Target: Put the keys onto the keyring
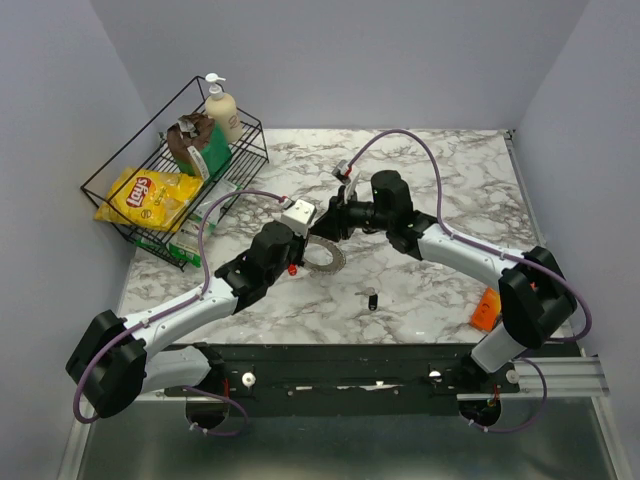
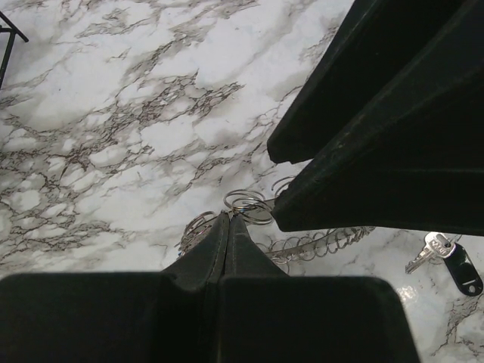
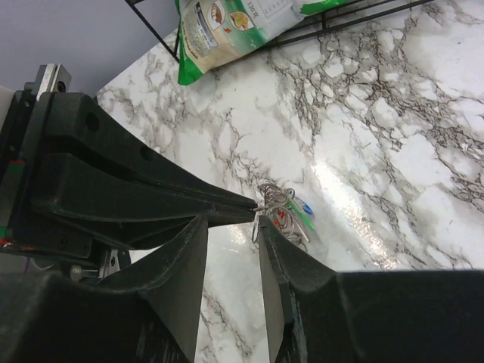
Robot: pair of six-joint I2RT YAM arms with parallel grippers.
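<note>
The keyring (image 1: 328, 258), a thin silvery coiled hoop, is held up above the marble table between the two arms. My left gripper (image 1: 300, 256) is shut on it, and in the left wrist view the closed tips (image 2: 229, 218) pinch its small loops (image 2: 249, 206). In the right wrist view, keys with green, blue and red heads (image 3: 293, 212) hang bunched on the ring just past my right gripper (image 3: 233, 223), which is open. Its right fingertip (image 3: 265, 227) touches the loops. One black-headed key (image 1: 372, 299) lies alone on the table, also seen in the left wrist view as the black-headed key (image 2: 456, 266).
A black wire basket (image 1: 120, 200) at the back left holds a yellow chips bag (image 1: 150, 195), snack packets and a soap bottle (image 1: 223, 108). A flat orange piece (image 1: 485, 310) lies by the right arm's base. Walls close the table in on three sides.
</note>
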